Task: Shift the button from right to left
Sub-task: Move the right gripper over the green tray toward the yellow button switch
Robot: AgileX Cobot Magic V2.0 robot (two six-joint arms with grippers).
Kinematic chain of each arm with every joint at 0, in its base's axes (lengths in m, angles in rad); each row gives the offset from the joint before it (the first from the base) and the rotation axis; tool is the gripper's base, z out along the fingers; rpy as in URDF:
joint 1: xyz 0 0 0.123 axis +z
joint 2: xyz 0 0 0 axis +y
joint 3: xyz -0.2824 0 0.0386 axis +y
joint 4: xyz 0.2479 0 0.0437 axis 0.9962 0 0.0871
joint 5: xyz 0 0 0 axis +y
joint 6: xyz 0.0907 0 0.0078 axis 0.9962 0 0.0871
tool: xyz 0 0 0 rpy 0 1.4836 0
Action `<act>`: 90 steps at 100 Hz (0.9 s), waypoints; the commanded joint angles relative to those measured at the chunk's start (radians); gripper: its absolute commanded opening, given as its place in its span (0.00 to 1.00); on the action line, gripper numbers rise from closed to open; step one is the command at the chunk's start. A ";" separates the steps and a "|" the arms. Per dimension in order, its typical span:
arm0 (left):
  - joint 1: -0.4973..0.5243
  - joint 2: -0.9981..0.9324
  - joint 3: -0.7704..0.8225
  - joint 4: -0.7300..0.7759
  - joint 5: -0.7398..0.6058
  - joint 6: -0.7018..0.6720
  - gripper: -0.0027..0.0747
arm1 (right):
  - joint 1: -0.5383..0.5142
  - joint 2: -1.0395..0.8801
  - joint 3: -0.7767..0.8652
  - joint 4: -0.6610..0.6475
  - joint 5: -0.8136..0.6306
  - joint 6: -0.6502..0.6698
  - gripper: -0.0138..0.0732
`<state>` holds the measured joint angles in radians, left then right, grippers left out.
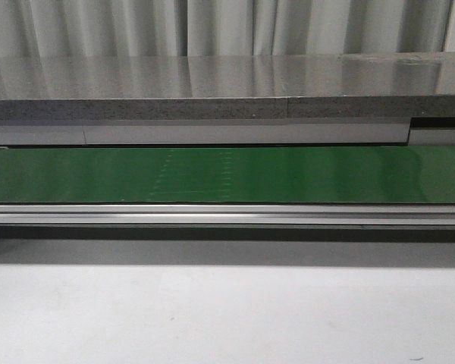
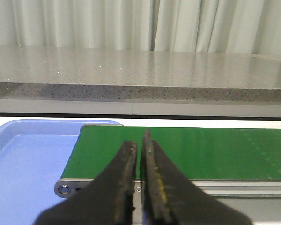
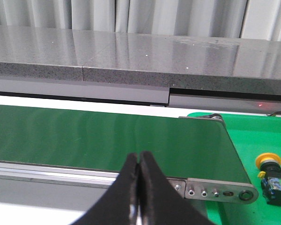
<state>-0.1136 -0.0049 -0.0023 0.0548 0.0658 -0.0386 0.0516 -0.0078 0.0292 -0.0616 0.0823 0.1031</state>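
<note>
The button (image 3: pixel 272 177), a yellow mushroom cap on a black body with blue and green marks, lies on a bright green tray (image 3: pixel 253 136) past the belt's end, seen only in the right wrist view. My right gripper (image 3: pixel 139 155) is shut with nothing in it, over the belt's near rail, well apart from the button. Shut and holding nothing too, my left gripper (image 2: pixel 140 140) hovers over the other end of the green conveyor belt (image 2: pixel 215 152), next to a blue tray (image 2: pixel 23 159). Neither gripper appears in the front view.
The green belt (image 1: pixel 227 174) runs across the front view, with a metal rail (image 1: pixel 227 214) along its near side. Behind it stands a grey stone counter (image 1: pixel 212 87) with curtains beyond. White tabletop (image 1: pixel 227 311) lies in front.
</note>
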 commanded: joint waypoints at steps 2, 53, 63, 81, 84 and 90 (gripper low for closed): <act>-0.007 -0.037 0.040 -0.008 -0.075 -0.011 0.04 | -0.006 -0.018 0.001 -0.001 -0.082 0.001 0.08; -0.007 -0.037 0.040 -0.008 -0.075 -0.011 0.04 | -0.006 -0.018 0.001 -0.001 -0.082 0.001 0.08; -0.007 -0.037 0.040 -0.008 -0.075 -0.011 0.04 | -0.006 -0.018 0.001 -0.001 -0.082 0.001 0.08; -0.007 -0.037 0.040 -0.008 -0.075 -0.011 0.04 | -0.006 -0.018 0.001 -0.001 -0.093 0.001 0.08; -0.007 -0.037 0.040 -0.008 -0.075 -0.011 0.04 | -0.006 -0.018 0.001 -0.001 -0.093 0.001 0.08; -0.007 -0.037 0.040 -0.008 -0.075 -0.011 0.04 | -0.006 -0.018 -0.001 -0.001 -0.114 0.001 0.08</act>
<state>-0.1136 -0.0049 -0.0023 0.0548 0.0658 -0.0386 0.0516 -0.0078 0.0292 -0.0616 0.0765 0.1031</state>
